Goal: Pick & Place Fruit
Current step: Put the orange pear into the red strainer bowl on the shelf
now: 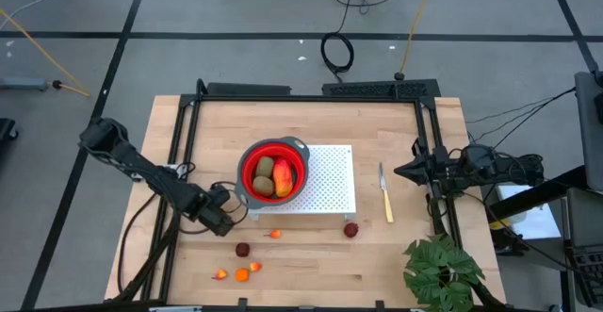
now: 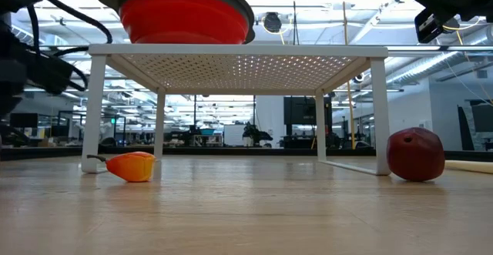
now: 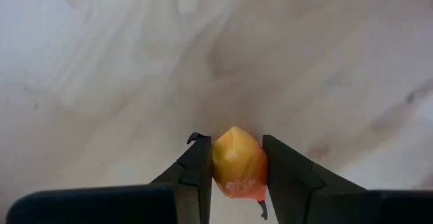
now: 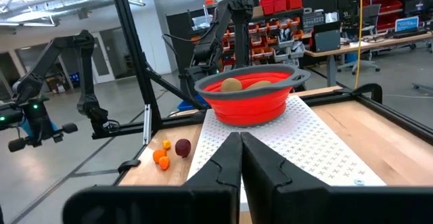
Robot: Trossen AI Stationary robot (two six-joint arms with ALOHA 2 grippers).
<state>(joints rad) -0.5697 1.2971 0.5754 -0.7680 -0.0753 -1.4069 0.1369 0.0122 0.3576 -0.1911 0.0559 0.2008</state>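
Left gripper (image 3: 233,176) grasps a small orange-yellow fruit piece (image 3: 238,163) squarely between both fingers; lift straight, then carry it over the red bowl (image 1: 273,171) rim.

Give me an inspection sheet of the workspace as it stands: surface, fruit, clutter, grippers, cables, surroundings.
Surface: wooden table in a black frame, with a white perforated stand on it.
Job's things: red bowl on the stand holds two olive-brown ovals and the mango-like fruit. Loose on the table: two dark red balls, orange bits.
Clutter: yellow-handled knife beside the stand; green plant at the table's near right corner.
Grippers: left gripper has a small yellow-orange piece between its fingers, above the table beside the bowl. Right gripper shut, empty, waiting at the right edge.
Cables: several on the floor beyond the table and at its right side.
Surroundings: workshop room with shelves and desks; no person seen.
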